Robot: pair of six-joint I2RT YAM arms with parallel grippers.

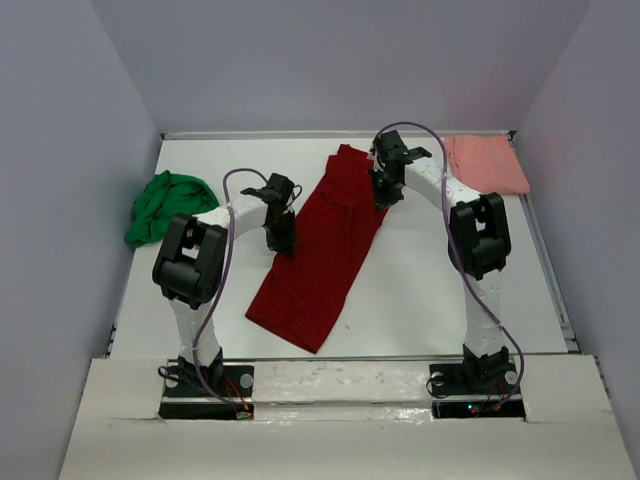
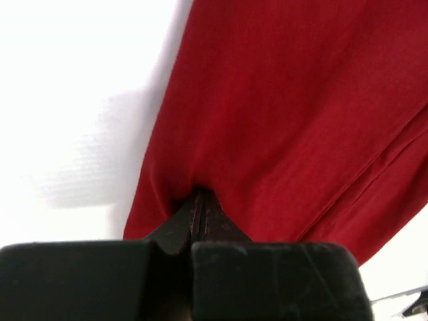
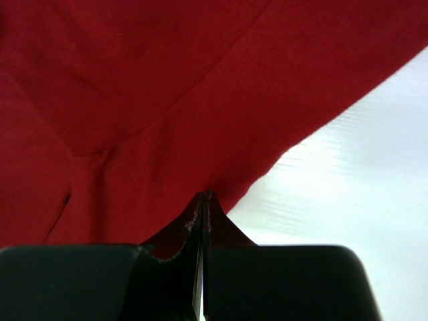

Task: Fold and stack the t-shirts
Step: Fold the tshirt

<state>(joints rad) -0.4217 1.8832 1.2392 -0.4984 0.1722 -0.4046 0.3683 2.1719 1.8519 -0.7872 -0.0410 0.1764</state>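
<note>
The dark red t-shirt [image 1: 322,255] lies as a long, narrow strip across the middle of the table, slanting from far right to near left. My left gripper [image 1: 283,241] is shut on its left edge, and the cloth [image 2: 287,114] puckers around the closed tips [image 2: 198,195]. At the shirt's right edge, farther back, my right gripper [image 1: 384,195] is also shut, its tips [image 3: 206,196] pinching the red cloth [image 3: 167,87]. The bright green t-shirt [image 1: 168,205] sits crumpled at the left. The salmon pink t-shirt [image 1: 487,162] lies at the far right corner.
The white table [image 1: 420,290] is walled in by grey panels at the back and both sides. Both arm bases stand on the white ledge [image 1: 340,385] at the near edge.
</note>
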